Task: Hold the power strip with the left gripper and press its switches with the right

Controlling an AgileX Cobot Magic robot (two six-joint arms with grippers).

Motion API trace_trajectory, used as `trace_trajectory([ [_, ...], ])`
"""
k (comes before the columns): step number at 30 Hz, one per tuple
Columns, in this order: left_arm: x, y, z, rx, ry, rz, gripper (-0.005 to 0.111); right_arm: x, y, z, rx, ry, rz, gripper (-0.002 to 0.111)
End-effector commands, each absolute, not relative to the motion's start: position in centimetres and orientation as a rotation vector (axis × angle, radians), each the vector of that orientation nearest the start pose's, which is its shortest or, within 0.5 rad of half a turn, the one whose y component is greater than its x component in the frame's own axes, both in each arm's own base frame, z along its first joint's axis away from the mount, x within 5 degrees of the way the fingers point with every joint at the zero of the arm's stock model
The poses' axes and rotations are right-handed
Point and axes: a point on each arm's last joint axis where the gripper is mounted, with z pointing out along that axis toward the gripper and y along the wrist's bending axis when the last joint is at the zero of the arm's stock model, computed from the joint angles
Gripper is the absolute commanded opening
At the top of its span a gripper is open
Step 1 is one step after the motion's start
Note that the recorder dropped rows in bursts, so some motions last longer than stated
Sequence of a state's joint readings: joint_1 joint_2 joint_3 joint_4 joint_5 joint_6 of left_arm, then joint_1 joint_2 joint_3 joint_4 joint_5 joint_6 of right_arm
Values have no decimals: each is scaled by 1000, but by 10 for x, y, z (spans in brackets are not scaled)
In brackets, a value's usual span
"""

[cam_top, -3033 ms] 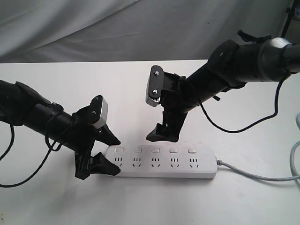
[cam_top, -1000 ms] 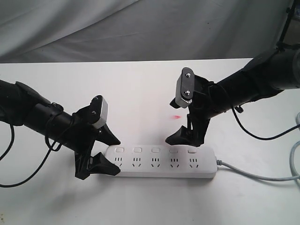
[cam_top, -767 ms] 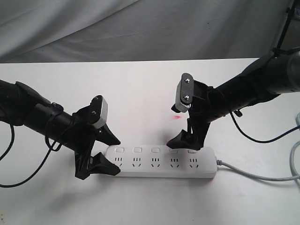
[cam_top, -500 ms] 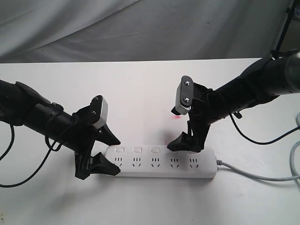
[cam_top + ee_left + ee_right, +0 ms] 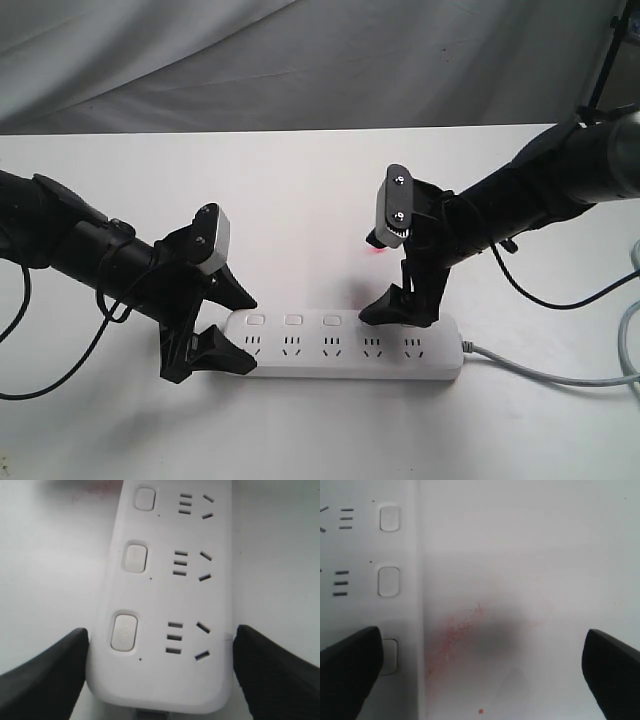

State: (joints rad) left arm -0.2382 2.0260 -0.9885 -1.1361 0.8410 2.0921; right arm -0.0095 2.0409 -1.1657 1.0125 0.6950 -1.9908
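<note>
The white power strip (image 5: 350, 352) lies flat on the white table, lengthwise across the exterior view. My left gripper (image 5: 243, 333) straddles its left end. In the left wrist view (image 5: 160, 680) both black fingers (image 5: 45, 675) press the strip's (image 5: 165, 595) long edges. Three switches (image 5: 293, 321) show in a row; the ones further right are hidden under my right gripper (image 5: 398, 308). That gripper (image 5: 482, 675) stands wide open. One finger (image 5: 347, 672) rests on the strip (image 5: 365, 555) and half covers a switch (image 5: 390, 656). The other finger hangs over bare table.
A grey cord (image 5: 540, 372) runs from the strip's right end off the right edge. A faint red glow (image 5: 378, 250) marks the table behind the strip, seen as a reddish smear (image 5: 455, 630). Grey cloth (image 5: 300, 60) hangs behind the table.
The right gripper has gone from above the strip's middle to its right part and come down onto it, then edged slightly right. The left gripper and the strip have not moved.
</note>
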Motion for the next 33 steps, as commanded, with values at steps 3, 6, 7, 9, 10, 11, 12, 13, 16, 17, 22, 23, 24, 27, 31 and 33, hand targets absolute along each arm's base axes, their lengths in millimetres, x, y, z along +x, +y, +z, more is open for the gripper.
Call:
trace_trajectory([
  [3,311,-140,101,1679,1925,-789,44,378,38,107,-1473,2107,268,104],
  [6,311,-140,101,1679,1925,-789,44,378,38,107,-1472,2108,263,104],
  [7,311,-140,101,1679,1925,-789,44,378,38,107,-1472,2108,263,104],
  [9,311,-140,101,1679,1925,-789,44,378,38,107,-1477,2107,262,104],
  [10,311,-140,101,1679,1925,-789,44,378,38,107,-1483,2106,260,104],
  [11,311,-140,101,1679,1925,-789,44,378,38,107,-1497,2103,255,104],
  [12,311,-140,101,1679,1925,-789,44,377,40,107,-1510,2097,256,104],
  [13,311,-140,101,1679,1925,-789,44,377,41,106,-1527,2092,252,104],
  [16,311,-140,101,1679,1925,-789,44,376,47,105,-1560,2088,234,104],
  [17,311,-140,101,1679,1925,-789,44,376,46,105,-1561,2095,218,104],
  [22,311,-140,101,1679,1925,-789,44,378,48,111,-1482,2108,239,104],
  [23,311,-140,101,1679,1925,-789,44,378,49,115,-1463,2102,240,104],
  [24,311,-140,101,1679,1925,-789,44,378,50,121,-1449,2092,244,104],
  [27,311,-140,101,1679,1925,-789,44,376,53,146,-1427,2038,259,104],
  [31,311,-140,101,1679,1925,-789,44,373,54,180,-1354,1982,232,104],
  [33,311,-140,101,1679,1925,-789,44,371,55,190,-1339,1969,231,104],
])
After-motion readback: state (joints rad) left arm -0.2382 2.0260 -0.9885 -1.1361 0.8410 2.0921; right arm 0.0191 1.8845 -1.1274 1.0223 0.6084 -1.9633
